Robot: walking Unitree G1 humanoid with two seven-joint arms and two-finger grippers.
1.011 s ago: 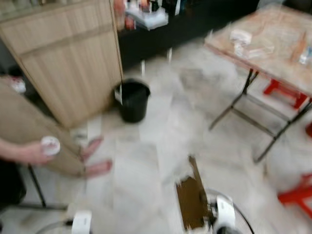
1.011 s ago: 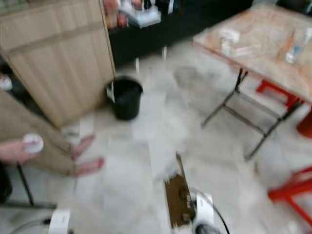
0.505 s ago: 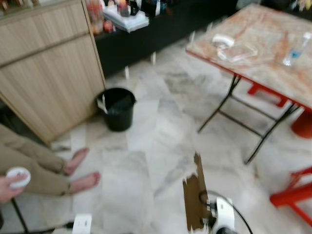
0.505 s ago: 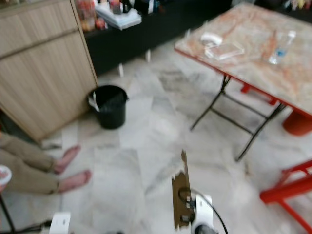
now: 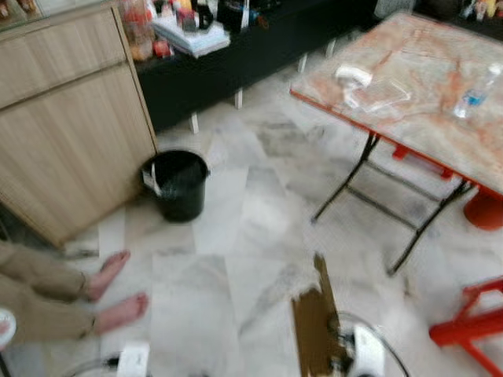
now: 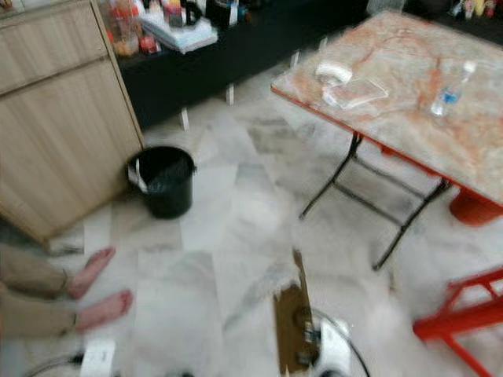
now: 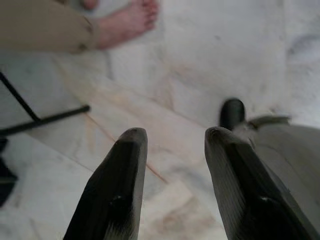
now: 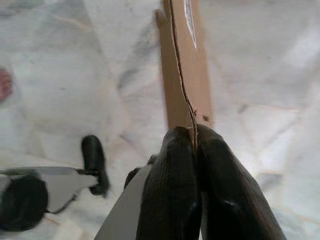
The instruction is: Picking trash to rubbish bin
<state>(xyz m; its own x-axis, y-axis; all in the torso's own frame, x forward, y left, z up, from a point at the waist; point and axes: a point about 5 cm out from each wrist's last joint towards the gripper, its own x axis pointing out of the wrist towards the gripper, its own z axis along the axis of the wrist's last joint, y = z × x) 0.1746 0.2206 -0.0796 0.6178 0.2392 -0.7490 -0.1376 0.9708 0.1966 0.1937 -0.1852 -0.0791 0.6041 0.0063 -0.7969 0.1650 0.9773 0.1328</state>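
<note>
Camera's swung right since earlier pics; bin sits further left. Right gripper [image 8: 192, 145] pinches flat brown cardboard scrap [image 8: 185, 70] low in front, left gripper [image 7: 172, 150] gapes empty. Walk steady w/ card upright to round black plastic bin [image 5: 175, 184] by wooden cabinet [image 5: 67, 118], skirting person's bare feet [image 5: 110, 290].

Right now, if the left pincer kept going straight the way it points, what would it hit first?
Most likely the pale marble floor: the left pincer is open, empty and aimed down at bare tiles. A person's bare foot and a black chair leg lie further off to the side, though depth is hard to judge.
</note>
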